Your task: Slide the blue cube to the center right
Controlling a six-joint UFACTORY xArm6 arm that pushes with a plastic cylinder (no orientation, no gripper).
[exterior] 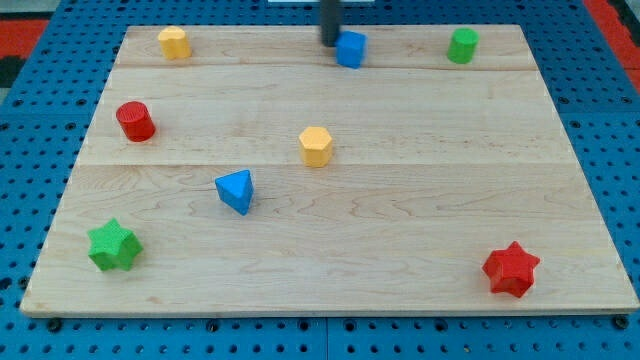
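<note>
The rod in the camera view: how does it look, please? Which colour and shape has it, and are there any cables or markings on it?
Only the lower part of my rod shows, entering from the view's top. It is straight, dark grey to black and plain. My tip is slightly blurred. No cables, markings or labels are visible on it, and the rest of the arm is out of frame.

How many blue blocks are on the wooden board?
2. The blue cube sits at the view's top middle, with my tip right beside it on its left. The blue triangular block lies left of centre. None seem hidden.
</note>
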